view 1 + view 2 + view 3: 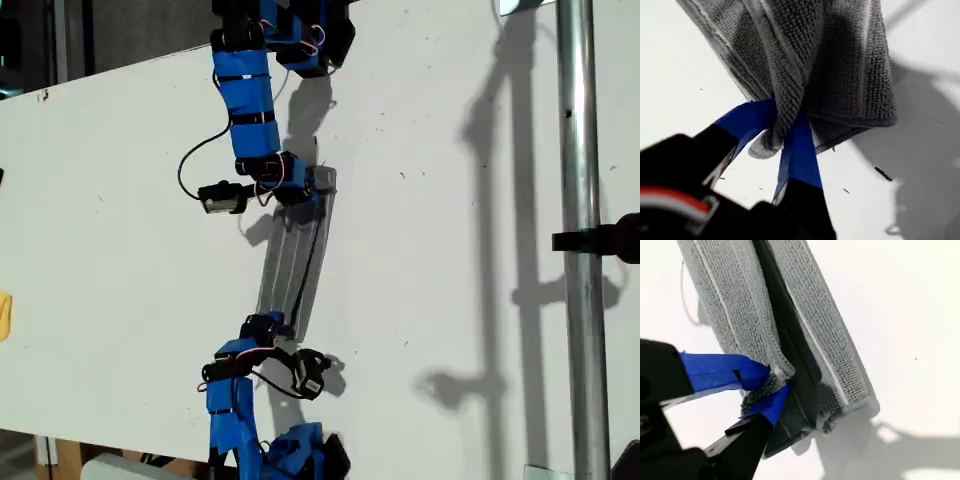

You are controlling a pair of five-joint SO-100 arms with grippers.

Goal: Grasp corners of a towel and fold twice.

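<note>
The towel (290, 260) is gathered into a narrow grey striped strip, stretched between two blue arms in the exterior view. One arm's gripper (300, 190) holds its upper end and the other arm's gripper (272, 325) its lower end; the wrist views do not show which arm is which. My first gripper (782, 120) is shut on a bunched corner of the towel (840, 65), with folded layers spreading beyond the blue fingers (800, 150). My second gripper (776, 381) is shut on a corner at the end of the folded towel (830, 350), which runs away from it in long layers.
The white table (450, 250) fills most of the exterior view, and its far edge slants across that view's upper left. A metal pole (580, 300) with a black clamp (605, 240) stands at the exterior view's right. A yellow object (4, 315) shows at its left edge.
</note>
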